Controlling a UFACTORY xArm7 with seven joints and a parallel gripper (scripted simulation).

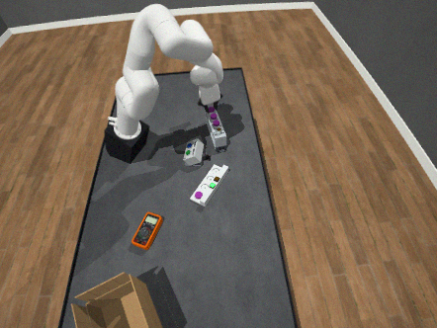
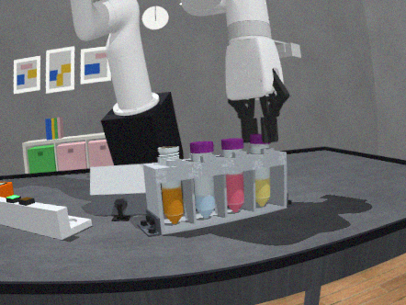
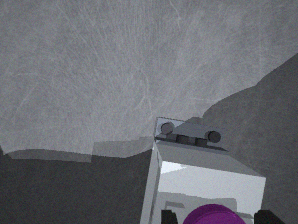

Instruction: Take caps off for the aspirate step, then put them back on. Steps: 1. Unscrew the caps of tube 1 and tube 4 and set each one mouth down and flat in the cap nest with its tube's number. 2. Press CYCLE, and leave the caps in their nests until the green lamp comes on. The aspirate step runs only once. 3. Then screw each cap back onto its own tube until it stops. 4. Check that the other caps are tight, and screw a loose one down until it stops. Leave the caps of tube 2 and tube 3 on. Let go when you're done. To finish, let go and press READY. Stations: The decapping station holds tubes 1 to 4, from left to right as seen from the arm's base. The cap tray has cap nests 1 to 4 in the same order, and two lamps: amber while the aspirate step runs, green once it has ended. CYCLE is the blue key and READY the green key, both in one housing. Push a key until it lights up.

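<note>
- The gripper (image 2: 260,135) points straight down at the end of the tube rack (image 2: 155,195), over the tube with yellow liquid (image 2: 262,190).
- The jaws are released. They straddle the purple cap (image 2: 256,138) of that tube without clamping it.
- The wrist view shows this cap (image 3: 212,214) centred between two dark fingertips, with the rack's white wall beyond it. The other tubes are out of this frame.
- Only the exterior view shows the tube contents: orange, pale blue, pink and yellow in a row.
- The orange tube (image 2: 172,199), at the opposite end of the rack, has a bare threaded mouth. The two middle tubes carry purple caps.
- The top view shows one loose purple cap (image 1: 199,195) seated in the end nest of the cap tray (image 1: 221,171), on the end farther from the rack. The exterior view crops this nest.
- A green lamp (image 1: 213,185) glows on the tray. The lamp beside it is dark.
- The top view shows the key housing (image 1: 198,148) between the arm base and the rack.
- An orange multimeter (image 1: 147,230) and a cardboard box (image 1: 119,301) lie on the grey surface (image 1: 198,257), well apart from the rack.
</note>
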